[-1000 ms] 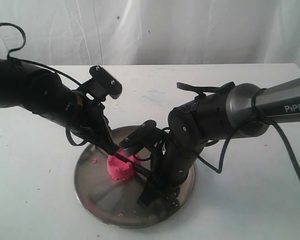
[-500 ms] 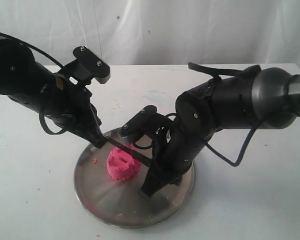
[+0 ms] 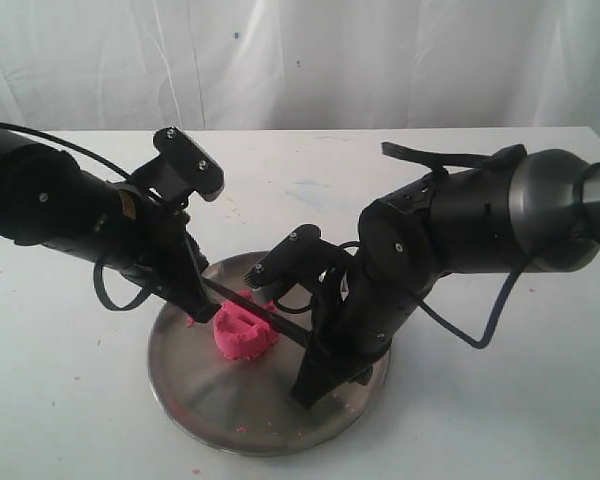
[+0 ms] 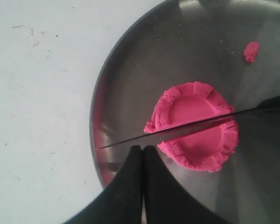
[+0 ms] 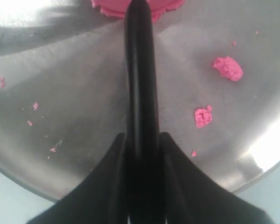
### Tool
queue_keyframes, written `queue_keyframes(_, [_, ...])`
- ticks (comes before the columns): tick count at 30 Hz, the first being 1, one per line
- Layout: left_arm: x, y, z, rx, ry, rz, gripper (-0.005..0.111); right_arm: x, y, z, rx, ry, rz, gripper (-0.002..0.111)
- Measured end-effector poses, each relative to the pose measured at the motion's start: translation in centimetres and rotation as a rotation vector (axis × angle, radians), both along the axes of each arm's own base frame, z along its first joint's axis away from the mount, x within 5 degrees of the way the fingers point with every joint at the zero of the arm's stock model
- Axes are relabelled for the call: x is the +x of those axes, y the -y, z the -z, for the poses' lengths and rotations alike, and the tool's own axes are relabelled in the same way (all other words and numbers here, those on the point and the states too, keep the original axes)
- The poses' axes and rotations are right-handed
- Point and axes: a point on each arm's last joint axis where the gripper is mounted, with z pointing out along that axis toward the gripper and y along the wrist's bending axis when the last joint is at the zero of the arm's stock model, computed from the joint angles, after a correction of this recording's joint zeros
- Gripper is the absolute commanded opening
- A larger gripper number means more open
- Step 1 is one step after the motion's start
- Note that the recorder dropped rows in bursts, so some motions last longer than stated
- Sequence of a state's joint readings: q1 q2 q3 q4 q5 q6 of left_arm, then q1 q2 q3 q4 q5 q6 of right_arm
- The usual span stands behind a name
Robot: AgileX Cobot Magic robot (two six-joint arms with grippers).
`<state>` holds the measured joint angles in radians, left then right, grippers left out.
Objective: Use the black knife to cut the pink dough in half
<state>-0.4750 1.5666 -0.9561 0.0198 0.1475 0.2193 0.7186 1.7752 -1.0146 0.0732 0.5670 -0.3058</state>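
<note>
The pink dough (image 3: 242, 334) is one round puck with a dented top on the steel plate (image 3: 195, 385). My right gripper (image 3: 310, 366) is shut on the handle of the black knife (image 3: 263, 311). In the right wrist view the handle (image 5: 140, 70) runs out from between that gripper's (image 5: 142, 138) fingers towards the dough (image 5: 111, 6). In the left wrist view the blade (image 4: 177, 133) lies across the dough's (image 4: 191, 105) top, tip near the plate's rim. My left gripper (image 4: 143, 149) is shut and empty, close beside the blade near its tip, also seen from outside as the left gripper (image 3: 204, 303).
Pink crumbs (image 5: 228, 68) lie scattered on the plate (image 5: 74, 84), and a few on the white table (image 3: 70, 380). A white curtain hangs behind. Both arms lean in over the plate from either side.
The left arm, raised half a second ago, has come back down, its shut tip beside the blade's tip. The right arm shifted slightly with the knife still across the dough.
</note>
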Motion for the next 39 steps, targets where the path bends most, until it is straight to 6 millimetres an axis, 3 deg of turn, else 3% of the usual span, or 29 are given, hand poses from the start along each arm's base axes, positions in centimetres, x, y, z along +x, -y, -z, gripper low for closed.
queue_keyframes(9, [0.3, 0.1, -0.2, -0.023, 0.051, -0.001, 0.000, 0.2, -0.1, -0.1, 0.018, 0.020, 0.003, 0.000])
queue_keyframes(17, [0.4, 0.2, -0.3, -0.031, 0.068, -0.002, 0.000, 0.2, -0.3, 1.6, -0.008, -0.030, 0.014, 0.000])
queue_keyframes(28, [0.4, 0.2, -0.3, -0.029, 0.070, 0.001, 0.000, 0.2, -0.3, 1.8, -0.011, -0.033, 0.014, 0.000])
queue_keyframes(39, [1.0, 0.5, 2.8, 0.011, 0.027, 0.016, 0.000, 0.2, -0.3, 3.0, -0.042, -0.071, 0.014, 0.000])
